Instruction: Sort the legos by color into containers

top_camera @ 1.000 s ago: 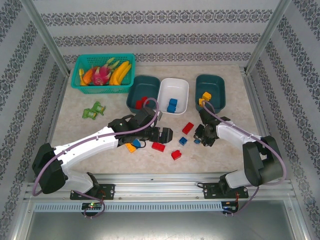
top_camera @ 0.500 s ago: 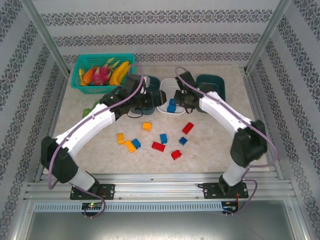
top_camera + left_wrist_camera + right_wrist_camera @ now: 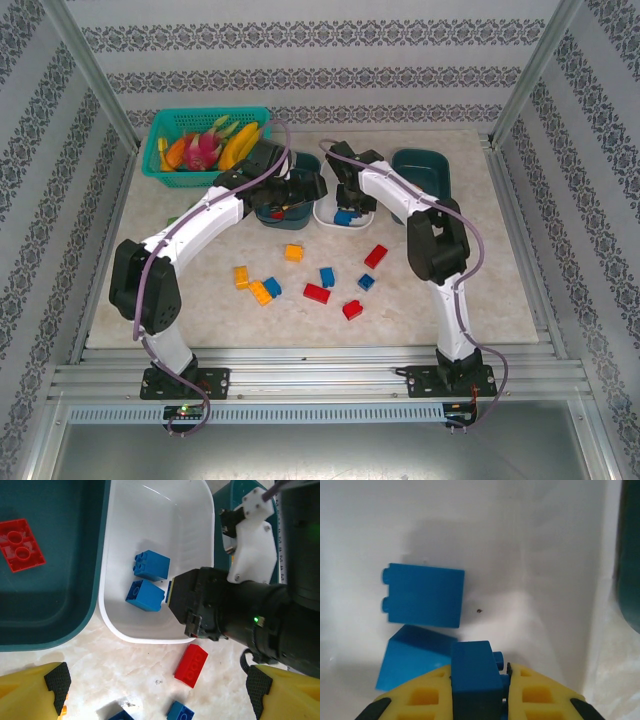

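Note:
My right gripper [image 3: 480, 695] is shut on a blue lego [image 3: 476, 677] and hangs low inside the white container [image 3: 530, 555]. Two more blue legos [image 3: 424, 596] lie on that container's floor. In the top view the right gripper [image 3: 345, 210] is over the white container [image 3: 325, 213]. My left gripper [image 3: 293, 195] stands open and holds nothing, above the near end of the left teal container [image 3: 290, 222]. That container [image 3: 60, 605] holds a red lego [image 3: 20, 545]. Several red, blue and orange legos [image 3: 316, 293] lie loose on the table.
A second teal container [image 3: 425, 175] sits right of the white one. A brighter teal basket [image 3: 200, 120] with toy fruit stands at the back left. The two arms come close together above the trays. A red lego [image 3: 191, 665] lies just in front of the white container.
Both arms have swung from the front of the table back to the containers. The right gripper carried the blue lego over the white container. The left gripper stayed open.

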You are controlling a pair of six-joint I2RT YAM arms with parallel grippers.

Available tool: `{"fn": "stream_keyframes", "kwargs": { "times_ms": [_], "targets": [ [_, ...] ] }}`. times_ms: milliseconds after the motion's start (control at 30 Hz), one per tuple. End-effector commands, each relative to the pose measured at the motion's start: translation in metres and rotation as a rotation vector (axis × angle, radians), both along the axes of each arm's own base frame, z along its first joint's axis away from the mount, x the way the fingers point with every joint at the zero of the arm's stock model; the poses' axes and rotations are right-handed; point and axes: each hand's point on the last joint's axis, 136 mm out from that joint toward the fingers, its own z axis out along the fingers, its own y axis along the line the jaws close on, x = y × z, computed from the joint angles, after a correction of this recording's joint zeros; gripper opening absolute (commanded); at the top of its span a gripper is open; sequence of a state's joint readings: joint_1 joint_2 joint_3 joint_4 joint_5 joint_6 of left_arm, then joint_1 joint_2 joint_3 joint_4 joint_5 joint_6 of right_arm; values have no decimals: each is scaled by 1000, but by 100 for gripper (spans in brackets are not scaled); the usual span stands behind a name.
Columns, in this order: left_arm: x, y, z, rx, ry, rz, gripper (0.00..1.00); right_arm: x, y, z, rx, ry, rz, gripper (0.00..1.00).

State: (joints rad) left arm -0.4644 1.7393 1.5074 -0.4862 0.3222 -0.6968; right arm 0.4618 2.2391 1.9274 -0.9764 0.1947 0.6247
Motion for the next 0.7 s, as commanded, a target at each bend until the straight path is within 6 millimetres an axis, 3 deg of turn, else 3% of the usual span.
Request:
{"fn": "stream_keyframes", "kwargs": {
  "times_ms": [0, 200, 367, 500, 667],
  "targets": [
    [0, 1, 2, -13, -10, -14, 93, -1, -10, -1, -41, 33, -25, 19],
    [-6, -1, 3, -30, -2, -28, 93, 0, -10, -2, -35, 32, -32, 30],
    [-10, 3, 18, -44, -25, -15, 92, 4, -6, 22, 1, -19, -33, 39],
    [-22, 10, 35, -53, -41, -3, 92, 9, 0, 62, 50, -98, -27, 45],
    [-61, 24, 35, -18, -1, -19, 91, -4, 7, 129, 142, -230, 8, 45]
  ]
}}
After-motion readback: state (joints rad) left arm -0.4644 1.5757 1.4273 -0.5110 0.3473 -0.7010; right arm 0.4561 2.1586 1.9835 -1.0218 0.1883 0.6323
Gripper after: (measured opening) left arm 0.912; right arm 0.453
